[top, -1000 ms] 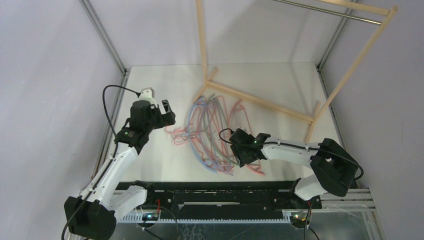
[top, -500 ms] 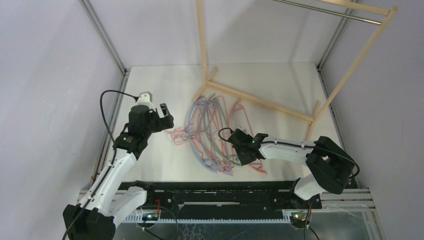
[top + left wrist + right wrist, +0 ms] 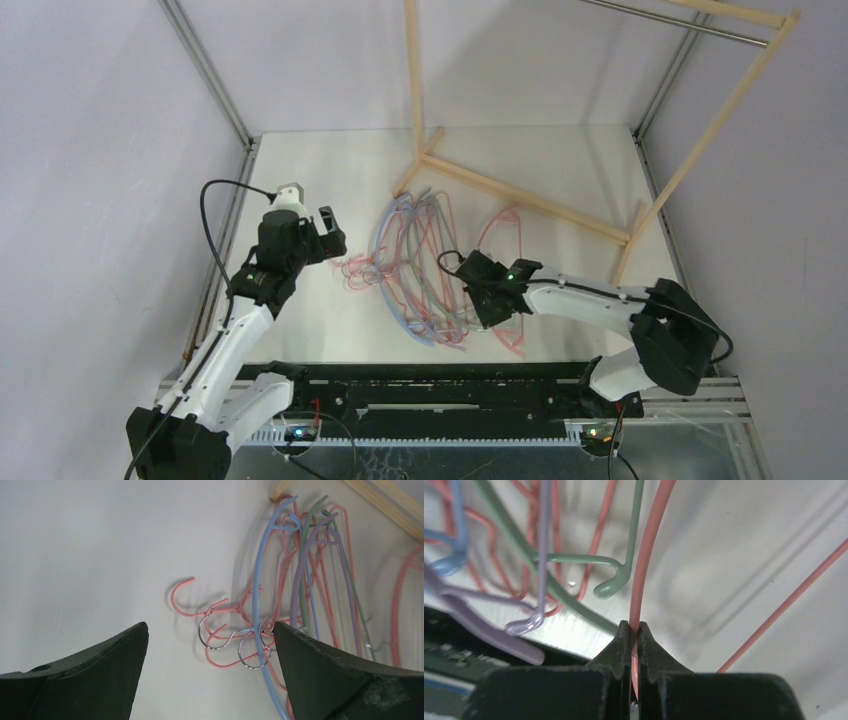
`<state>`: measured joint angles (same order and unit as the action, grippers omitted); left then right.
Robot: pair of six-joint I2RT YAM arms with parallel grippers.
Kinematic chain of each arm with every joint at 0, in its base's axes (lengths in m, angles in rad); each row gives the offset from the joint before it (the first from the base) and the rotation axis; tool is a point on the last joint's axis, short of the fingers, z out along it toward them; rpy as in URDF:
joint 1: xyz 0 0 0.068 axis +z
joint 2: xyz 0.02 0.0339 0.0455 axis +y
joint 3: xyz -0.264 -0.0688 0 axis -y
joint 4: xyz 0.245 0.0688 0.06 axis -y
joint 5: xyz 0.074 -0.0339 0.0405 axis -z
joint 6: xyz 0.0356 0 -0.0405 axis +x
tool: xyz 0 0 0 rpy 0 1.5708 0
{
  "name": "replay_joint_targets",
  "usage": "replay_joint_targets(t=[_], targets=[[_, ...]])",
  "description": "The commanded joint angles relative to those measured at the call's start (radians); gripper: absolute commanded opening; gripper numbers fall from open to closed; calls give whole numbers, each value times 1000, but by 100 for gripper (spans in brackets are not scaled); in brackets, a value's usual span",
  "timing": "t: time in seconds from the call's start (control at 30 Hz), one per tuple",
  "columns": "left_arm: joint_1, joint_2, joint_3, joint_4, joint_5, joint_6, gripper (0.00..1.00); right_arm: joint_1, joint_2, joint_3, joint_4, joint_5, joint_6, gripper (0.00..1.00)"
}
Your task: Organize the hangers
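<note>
Now we see the right claw [image 3: 634, 630] closed firmly on a thin salmon hanger [image 3: 647, 555]. In the right wrist view the wire runs up from between the two black fingers toward the top of the frame. To its left lie a grey-green hanger [image 3: 574, 559] with a curled end, a lilac hanger [image 3: 544, 530] and a piece of a blue hanger [image 3: 454, 560], all crossing over each other.

From above, the heap of hangers [image 3: 420, 270] lies in the middle of the white desk [image 3: 320, 160], a little below the foot of the wooden frame [image 3: 520, 200]. The right claw is at the lower right edge of this heap. The hanger it grips bends out to the right side of the pile, with one end near the frame's foot and the other near the lower edge of the desk. We cannot tell if it is lifted off the desk.

The left claw [image 3: 330, 232] stands wide open at the left of the heap and holds nothing. In its wrist view, two metal hooks [image 3: 210, 635] and a pink hook [image 3: 175, 597] lie on the desk between the two fingers. A metal rail [image 3: 680, 22] crosses the upper right corner of the top view.
</note>
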<state>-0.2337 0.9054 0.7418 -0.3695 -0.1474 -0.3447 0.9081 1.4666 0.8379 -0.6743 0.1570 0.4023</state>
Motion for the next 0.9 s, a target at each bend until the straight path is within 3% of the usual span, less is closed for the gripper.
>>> replay_joint_targets(t=[0.0, 0.27, 0.5, 0.63, 0.87], targets=[[-7, 1, 15, 29, -35, -10, 100, -27, -150, 115, -59, -37, -30, 0], [-7, 24, 37, 38, -40, -12, 99, -162, -311, 329, -130, -419, -62, 0], [-6, 45, 45, 53, -30, -19, 100, -576, -469, 477, 8, -717, 91, 0], [-7, 60, 50, 56, -29, -20, 100, -749, -466, 549, 95, -731, 102, 0], [-7, 76, 87, 52, -19, 1, 100, -895, -378, 721, 170, -726, 102, 0]])
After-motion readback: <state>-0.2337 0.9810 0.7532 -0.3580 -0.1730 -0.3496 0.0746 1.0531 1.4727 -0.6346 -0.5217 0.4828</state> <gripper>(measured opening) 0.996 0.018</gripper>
